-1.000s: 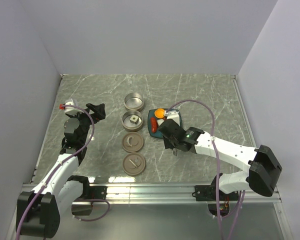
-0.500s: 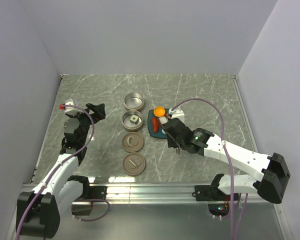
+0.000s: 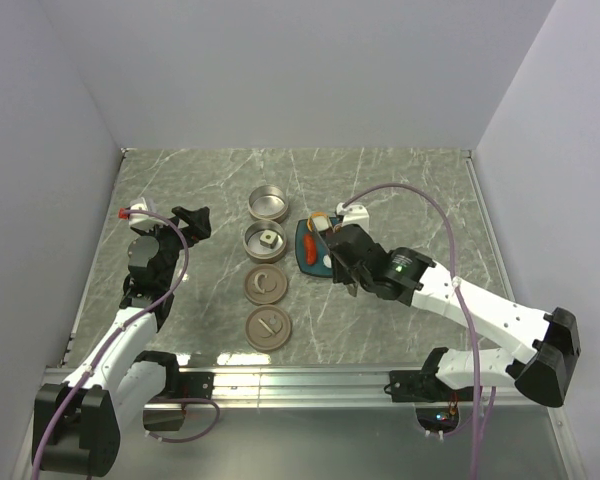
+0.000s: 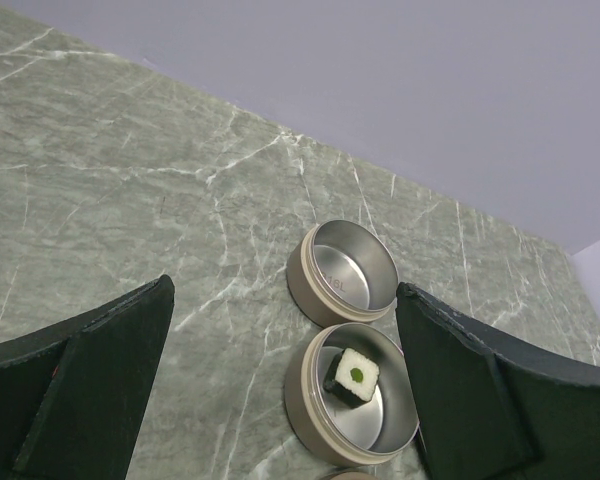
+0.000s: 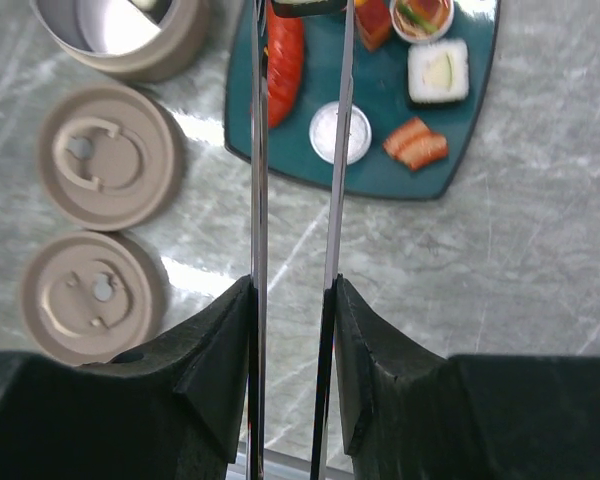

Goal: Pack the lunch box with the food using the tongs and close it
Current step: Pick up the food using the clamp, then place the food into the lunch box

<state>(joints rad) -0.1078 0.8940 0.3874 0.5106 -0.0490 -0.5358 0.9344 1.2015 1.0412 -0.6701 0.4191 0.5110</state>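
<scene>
My right gripper (image 5: 294, 292) (image 3: 337, 258) is shut on the tongs (image 5: 258, 180), whose two silvery arms run up over the teal plate (image 5: 380, 175) (image 3: 305, 247). Their tips meet a dark-edged piece (image 5: 306, 6) cut off by the frame's top edge. On the plate lie a red sausage piece (image 5: 285, 55), a white round piece (image 5: 340, 132), a white cube (image 5: 438, 72) and a striped orange piece (image 5: 417, 143). The orange ball (image 3: 318, 220) peeks out behind the piece in the tongs. One lunch box tin (image 4: 352, 405) (image 3: 265, 241) holds a white cube (image 4: 352, 375); the other tin (image 4: 342, 272) (image 3: 269, 203) is empty. My left gripper (image 4: 285, 290) (image 3: 192, 222) is open, left of the tins.
Two tan lids (image 3: 265, 286) (image 3: 268, 328) lie flat in front of the tins, also seen as lids (image 5: 105, 155) (image 5: 90, 297) in the right wrist view. Grey walls enclose the marble table (image 3: 410, 200) at the back and both sides.
My right arm has lifted higher over the teal plate, covering most of the orange ball, and its jaws have squeezed the tongs narrower. The left arm has not moved.
</scene>
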